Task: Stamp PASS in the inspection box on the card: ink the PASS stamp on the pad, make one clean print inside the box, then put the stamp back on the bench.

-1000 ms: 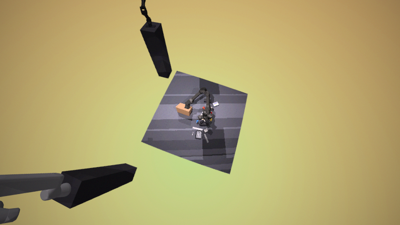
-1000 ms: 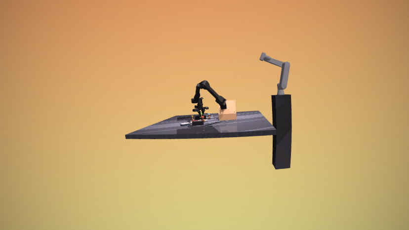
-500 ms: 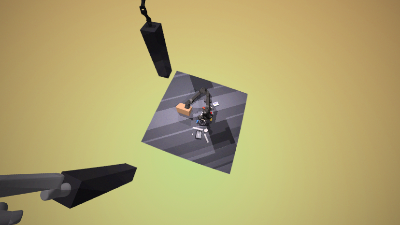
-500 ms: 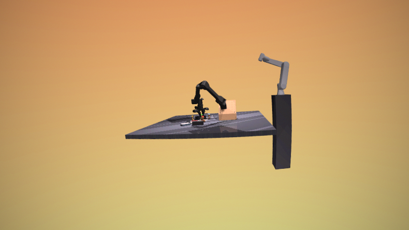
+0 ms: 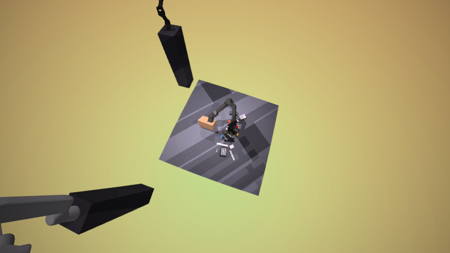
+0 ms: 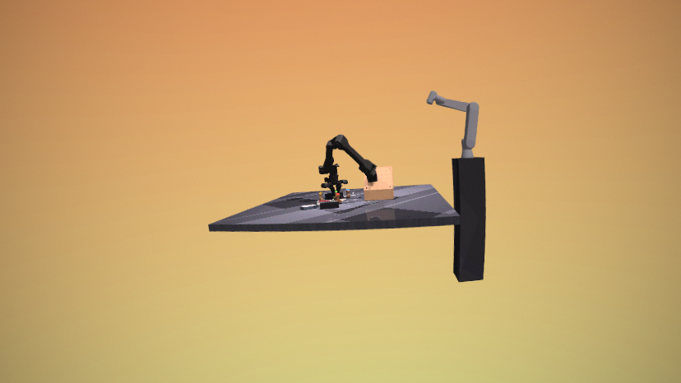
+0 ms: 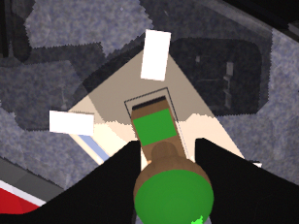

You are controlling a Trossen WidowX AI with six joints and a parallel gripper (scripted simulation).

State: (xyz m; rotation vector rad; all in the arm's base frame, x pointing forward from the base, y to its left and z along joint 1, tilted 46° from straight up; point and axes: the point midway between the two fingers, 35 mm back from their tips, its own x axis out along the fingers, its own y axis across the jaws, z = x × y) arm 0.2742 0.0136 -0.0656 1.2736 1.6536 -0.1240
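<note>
My gripper (image 5: pixel 230 138) (image 6: pixel 335 194) (image 7: pixel 168 149), lower ctr of wrist view, clamped on green-topped stamp (image 7: pixel 174 195). Stamp base over outlined box (image 7: pixel 146 95) on card (image 7: pixel 194 103), mid-frame; contact w/ card unclear.

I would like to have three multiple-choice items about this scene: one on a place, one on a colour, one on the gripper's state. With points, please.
1. Where is the stamp's block?
A) over the red pad
B) over the outlined box on the card
C) beside the tan block

2. Which colour is the stamp's round top?
A) green
B) blue
C) yellow

3. How is the gripper?
A) open
B) shut on nothing
C) shut on the stamp

1: B, the wrist view shows the stamp (image 7: pixel 165 154) over the box outline (image 7: pixel 146 94) on the card (image 7: pixel 194 103).
2: A, its knob (image 7: pixel 174 195) is green there.
3: C, the gripper (image 7: pixel 168 149) has its dark fingers on both sides of the stamp's neck.
</note>
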